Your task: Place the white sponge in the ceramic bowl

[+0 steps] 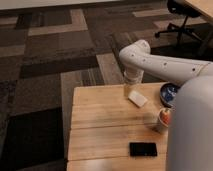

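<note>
White sponge [137,99]: small flat pad, white, roughly rectangular with soft rounded edges. It lies flat and skewed on the tabletop [100,120], just left of the ceramic bowl [169,92] as seen, not in it.

Ceramic bowl: round, shallow, dark blue glaze with a pale patch inside. Its right part is hidden behind a large blurred grey-white part of the robot [192,130].

Tabletop: light wood planks, seams running left to right, square edges.

Paper cup [163,119]: pale, with a reddish rim or contents, upright. It stands nearer the camera than the bowl and close to it.

Phone [143,149]: black, flat, rectangular. It sits farther toward the near edge than the cup, down-left of the bowl.

Arm [165,62]: smooth white casing. It reaches in above the bowl from the right, bends at a rounded elbow, then drops vertically.

Gripper [129,91]: points straight down at the far edge of the tabletop, left of the bowl, with the sponge between the two. Its tip is just beside the sponge's left end as seen; contact cannot be told, nor how far open it is.

Floor: carpet [50,60] in dark and tan blocks.
</note>
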Robot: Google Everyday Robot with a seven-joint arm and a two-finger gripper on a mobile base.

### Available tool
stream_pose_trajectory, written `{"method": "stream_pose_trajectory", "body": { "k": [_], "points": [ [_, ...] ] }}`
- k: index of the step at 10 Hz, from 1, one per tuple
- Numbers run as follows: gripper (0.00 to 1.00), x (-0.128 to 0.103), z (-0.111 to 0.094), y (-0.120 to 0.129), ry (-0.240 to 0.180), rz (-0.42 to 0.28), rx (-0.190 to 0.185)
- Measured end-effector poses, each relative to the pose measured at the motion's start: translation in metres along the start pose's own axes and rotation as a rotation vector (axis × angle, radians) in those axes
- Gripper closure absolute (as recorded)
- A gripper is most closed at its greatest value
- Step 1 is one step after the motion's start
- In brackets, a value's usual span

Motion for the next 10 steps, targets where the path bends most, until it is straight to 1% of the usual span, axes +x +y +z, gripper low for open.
{"method": "stream_pose_trajectory", "body": {
  "k": [2,5,7,8,10],
  "points": [
    [0.35,0.005,0.005,-0.011,-0.002,0.009,-0.003],
    [0.35,0.011,0.023,-0.024,0.002,0.038,-0.019],
    [0.35,0.012,0.033,-0.025,0.007,0.049,-0.024],
    [0.35,0.012,0.041,-0.023,0.014,0.056,-0.025],
    [0.35,0.009,0.052,-0.016,0.012,0.075,-0.027]
  ]
}}
